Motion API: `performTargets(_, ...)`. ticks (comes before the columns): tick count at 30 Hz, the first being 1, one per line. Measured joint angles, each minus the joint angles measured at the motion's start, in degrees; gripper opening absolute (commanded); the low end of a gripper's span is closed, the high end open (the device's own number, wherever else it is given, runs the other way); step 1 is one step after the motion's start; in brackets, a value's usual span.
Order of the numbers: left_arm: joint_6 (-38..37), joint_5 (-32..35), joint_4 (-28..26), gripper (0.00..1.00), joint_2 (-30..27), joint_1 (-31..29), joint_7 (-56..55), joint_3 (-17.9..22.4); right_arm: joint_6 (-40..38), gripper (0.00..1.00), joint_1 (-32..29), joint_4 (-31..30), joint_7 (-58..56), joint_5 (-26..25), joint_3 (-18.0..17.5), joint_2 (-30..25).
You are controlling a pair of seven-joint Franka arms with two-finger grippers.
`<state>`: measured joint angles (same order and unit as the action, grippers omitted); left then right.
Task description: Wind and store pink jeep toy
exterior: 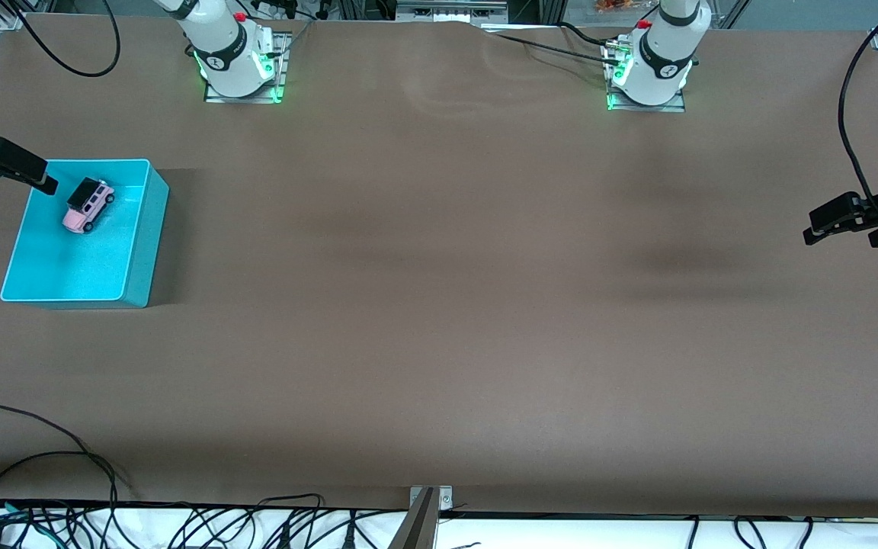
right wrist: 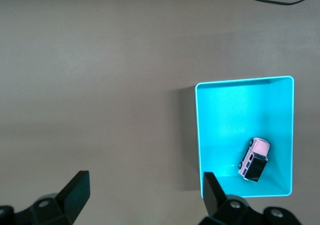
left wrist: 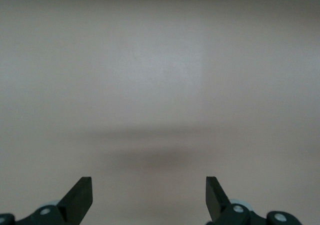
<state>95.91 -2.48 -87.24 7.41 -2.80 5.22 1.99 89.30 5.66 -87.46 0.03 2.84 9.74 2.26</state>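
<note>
Pink jeep toy sits in teal bin, clear of right gripper's spread fingers (left gripper likewise released).

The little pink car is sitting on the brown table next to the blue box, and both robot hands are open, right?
Not quite. The pink jeep toy sits inside the teal bin, not on the table beside it; the front view and right wrist view show this. The left gripper and right gripper are indeed open.

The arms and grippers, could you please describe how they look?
Both arms are white with black joint bands, red buttons and green-lit bases. The left gripper and right gripper are black with flat, wedge-shaped fingers; black cables trail from them.
</note>
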Motion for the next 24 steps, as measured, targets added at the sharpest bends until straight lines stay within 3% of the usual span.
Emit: performTargets(24, -0.51, 0.01, 0.0, 1.0, 0.0, -0.04, 0.0, 0.0, -0.15, 1.0, -0.18, 0.1, -0.14, 0.0, 1.15, -0.19)
